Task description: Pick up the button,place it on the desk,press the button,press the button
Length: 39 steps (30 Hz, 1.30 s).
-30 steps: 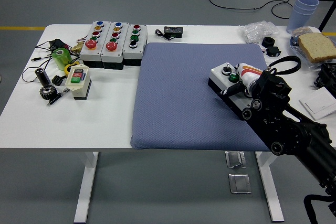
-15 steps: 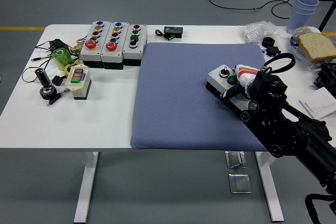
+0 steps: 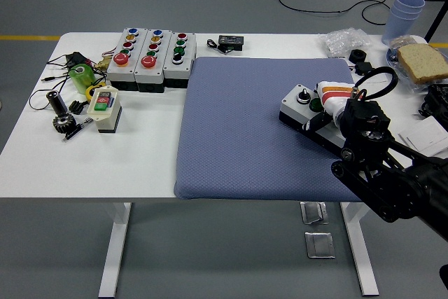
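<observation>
On the right side of the blue-grey mat (image 3: 259, 131), close to its right edge, sits the grey button box (image 3: 302, 106), turned at an angle so one corner points toward the mat's middle. Its top shows a black knob and a green button. The right hand (image 3: 341, 106), white with orange stripes, lies against the box's right side, but the black wrist and forearm cover most of the fingers, which are clamped on the box. The right arm (image 3: 381, 173) comes in from the lower right corner and crosses the mat's near right corner.

Left of the box the mat is bare all the way to its left edge, and a wide strip of it stays open toward the near edge as well. The white table (image 3: 84, 166) is also bare along its near left part.

Along the far left stand three grey control boxes (image 3: 150, 57) side by side, just beside the mat's far left corner. A small cream switch box (image 3: 105, 108) and a cluster of small parts (image 3: 66, 113) lie near the left edge. At the far right are stacked cups (image 3: 407, 10), a plastic bag (image 3: 344, 40) and a slice of bread (image 3: 422, 61).
</observation>
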Tool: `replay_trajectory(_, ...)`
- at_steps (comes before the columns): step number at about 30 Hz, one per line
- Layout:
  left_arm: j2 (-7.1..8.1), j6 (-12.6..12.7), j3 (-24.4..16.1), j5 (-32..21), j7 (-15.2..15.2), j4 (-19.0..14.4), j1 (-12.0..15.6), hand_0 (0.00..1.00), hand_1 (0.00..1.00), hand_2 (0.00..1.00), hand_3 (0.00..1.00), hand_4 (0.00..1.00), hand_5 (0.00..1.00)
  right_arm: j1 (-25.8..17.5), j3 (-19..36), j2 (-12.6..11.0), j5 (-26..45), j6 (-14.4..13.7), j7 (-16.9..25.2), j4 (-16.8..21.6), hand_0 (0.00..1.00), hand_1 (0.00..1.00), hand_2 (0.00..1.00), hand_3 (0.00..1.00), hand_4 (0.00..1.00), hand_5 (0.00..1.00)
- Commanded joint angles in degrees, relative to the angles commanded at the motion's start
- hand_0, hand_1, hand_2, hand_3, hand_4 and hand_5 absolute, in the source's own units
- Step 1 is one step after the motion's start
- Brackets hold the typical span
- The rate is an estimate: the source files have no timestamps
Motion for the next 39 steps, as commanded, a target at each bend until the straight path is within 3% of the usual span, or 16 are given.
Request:
replay_trajectory(1, 0.00, -0.01, -0.14, 0.17, 0.00, 0.00, -0.01, 0.646, 0.606, 0.599, 0.567, 0.316, 0.864, -0.16, -0.96, -0.87, 0.18, -0.29, 1.39, 1.16, 0.070, 0.076, 0.340, 0.438, 0.765, 0.130)
replay_trajectory(9, -0.09, -0.04, -0.49, 0.67, 0.06, 0.00, 0.17, 0.646, 0.606, 0.600, 0.566, 0.316, 0.863, -0.44, -5.86, -4.56, -0.28, -3.05, 17.98, 7.25, 0.078, 0.072, 0.341, 0.431, 0.720, 0.119)
replay_trajectory(14, -0.15, -0.08, -0.66, 1.05, 0.10, 0.00, 0.31, 0.645, 0.606, 0.602, 0.566, 0.315, 0.864, 1.06, -8.24, -5.20, 0.53, -4.96, 27.93, 7.76, 0.089, 0.075, 0.348, 0.439, 0.700, 0.114)
replay_trajectory(18, -0.17, -0.10, -0.74, 1.20, 0.11, 0.00, 0.46, 0.645, 0.606, 0.602, 0.566, 0.315, 0.864, 2.76, -10.30, -5.43, 0.97, -5.19, 32.84, 7.31, 0.089, 0.075, 0.348, 0.439, 0.700, 0.114)
replay_trajectory(25, -0.15, -0.15, -0.77, 1.32, 0.14, 0.00, 0.57, 0.644, 0.607, 0.602, 0.566, 0.313, 0.861, 4.31, -12.46, -4.97, 1.13, -3.71, 34.59, 5.99, 0.103, 0.086, 0.354, 0.453, 0.694, 0.101)
replay_trajectory(39, -0.14, -0.10, -0.47, 0.79, 0.06, 0.00, 0.51, 0.645, 0.607, 0.602, 0.568, 0.314, 0.863, 4.17, -12.51, -3.26, 1.08, -0.95, 32.30, 2.70, 0.123, 0.101, 0.376, 0.459, 0.716, 0.105)
